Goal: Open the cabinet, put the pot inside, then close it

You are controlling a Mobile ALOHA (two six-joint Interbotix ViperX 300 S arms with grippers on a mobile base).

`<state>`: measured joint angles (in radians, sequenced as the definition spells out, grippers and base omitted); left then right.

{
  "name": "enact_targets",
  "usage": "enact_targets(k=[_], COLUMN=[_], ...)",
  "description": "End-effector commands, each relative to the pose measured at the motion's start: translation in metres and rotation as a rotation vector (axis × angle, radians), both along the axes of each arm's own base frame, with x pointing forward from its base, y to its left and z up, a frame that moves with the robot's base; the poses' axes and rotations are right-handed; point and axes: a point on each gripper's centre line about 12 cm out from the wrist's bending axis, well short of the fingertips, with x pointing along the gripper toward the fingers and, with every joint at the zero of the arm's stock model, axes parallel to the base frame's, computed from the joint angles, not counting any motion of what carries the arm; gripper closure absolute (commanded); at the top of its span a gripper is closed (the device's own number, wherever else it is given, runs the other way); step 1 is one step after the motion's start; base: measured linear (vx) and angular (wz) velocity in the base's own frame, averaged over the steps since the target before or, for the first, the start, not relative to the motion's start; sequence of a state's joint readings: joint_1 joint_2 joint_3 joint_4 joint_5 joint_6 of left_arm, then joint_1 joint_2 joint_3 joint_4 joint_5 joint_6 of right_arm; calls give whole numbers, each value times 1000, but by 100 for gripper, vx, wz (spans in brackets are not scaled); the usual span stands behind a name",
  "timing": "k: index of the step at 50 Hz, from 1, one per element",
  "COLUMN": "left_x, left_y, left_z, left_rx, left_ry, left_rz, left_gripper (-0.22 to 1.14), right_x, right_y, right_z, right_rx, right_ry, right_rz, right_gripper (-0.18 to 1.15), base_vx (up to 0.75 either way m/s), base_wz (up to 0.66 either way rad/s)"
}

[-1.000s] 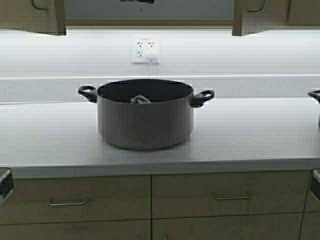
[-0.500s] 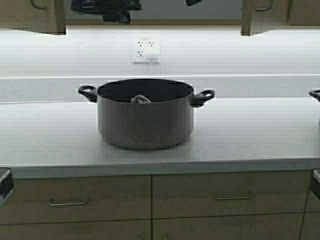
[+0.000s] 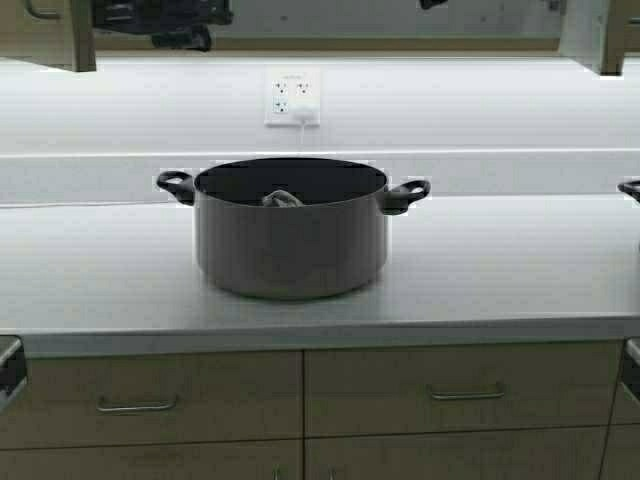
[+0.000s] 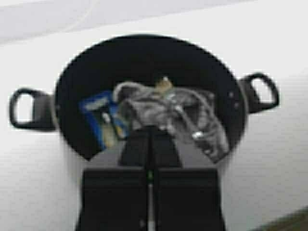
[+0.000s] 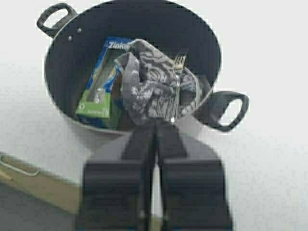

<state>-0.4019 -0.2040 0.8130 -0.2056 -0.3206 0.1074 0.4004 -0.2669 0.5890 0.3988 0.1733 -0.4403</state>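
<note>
The doors of the cabinet (image 3: 48, 35) have been swung wider, the left end effector (image 4: 150, 132) and right end effector (image 5: 155, 126) are opening, and the pot (image 3: 290, 235) is left on the tabletop (image 3: 500, 270), not yet stowed

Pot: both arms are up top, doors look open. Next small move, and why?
Probably bring both grippers down to the pot's loop handles: it sits on the counter, ungripped, both cabinet doors swung wide, left gripper and right gripper opening above it.

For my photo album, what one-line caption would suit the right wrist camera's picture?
Seen from above the partly open right gripper: the pot on a white counter, holding a patterned cloth, a fork and a Ziploc box.
</note>
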Motion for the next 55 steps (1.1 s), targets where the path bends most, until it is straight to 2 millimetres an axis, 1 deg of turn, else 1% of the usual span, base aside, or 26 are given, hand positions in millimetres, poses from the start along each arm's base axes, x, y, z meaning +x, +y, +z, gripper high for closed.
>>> enact_targets(k=[1, 4, 6, 9, 11, 18, 22, 25, 30, 31, 35, 41, 47, 51, 55], left_x=[-23, -34, -42, -52, -58, -75, -82, -86, -93, -94, -97, -99, -99, -94, -87], left_y=[3, 4, 5, 5, 4, 0, 5, 9, 15, 16, 19, 22, 22, 24, 31], left_z=[18, 20, 20, 18, 16, -2, -19, -37, -69, -79, -101, -129, -152, -168, -181], left_rx=[-37, -57, -76, -119, -151, -314, -399, -454, -519, -530, -574, -646, -729, -756, -774], left_ry=[-109, -146, -158, -159, -155, -107, -92, -77, -36, -23, -19, -32, -34, -2, 17], left_rz=[-10, -15, -18, -20, -24, -25, -1, 23, 55, 63, 77, 88, 91, 122, 168], left_gripper=[32, 15, 5, -6, -10, -10, -10, -10, -10, -10, -10, -10, -10, -10, -10], right_x=[-11, -17, -21, -28, -36, -62, -76, -83, -87, -87, -91, -93, -94, -94, -93], right_y=[0, 2, 3, 7, 12, 30, 39, 38, 27, 26, 24, 23, 17, 15, 12], right_z=[15, 14, 11, 6, 0, -23, -41, -57, -80, -85, -97, -115, -136, -154, -167], right_rx=[31, 52, 70, 113, 145, 243, 308, 359, 452, 464, 502, 559, 595, 602, 627], right_ry=[-33, -21, -7, 11, 11, -27, -54, -63, -49, -43, -32, 6, 16, 34, 39], right_rz=[6, 6, 2, -7, -11, -20, -39, -79, -162, -172, -174, -192, -238, -265, -293], right_gripper=[19, 7, 2, 0, 1, 1, 1, 1, 1, 1, 1, 1, 1, 1, 1], base_vx=[0, 0, 0, 0, 0, 0, 0, 0, 0, 0, 0, 0, 0, 0, 0], base_wz=[0, 0, 0, 0, 0, 0, 0, 0, 0, 0, 0, 0, 0, 0, 0])
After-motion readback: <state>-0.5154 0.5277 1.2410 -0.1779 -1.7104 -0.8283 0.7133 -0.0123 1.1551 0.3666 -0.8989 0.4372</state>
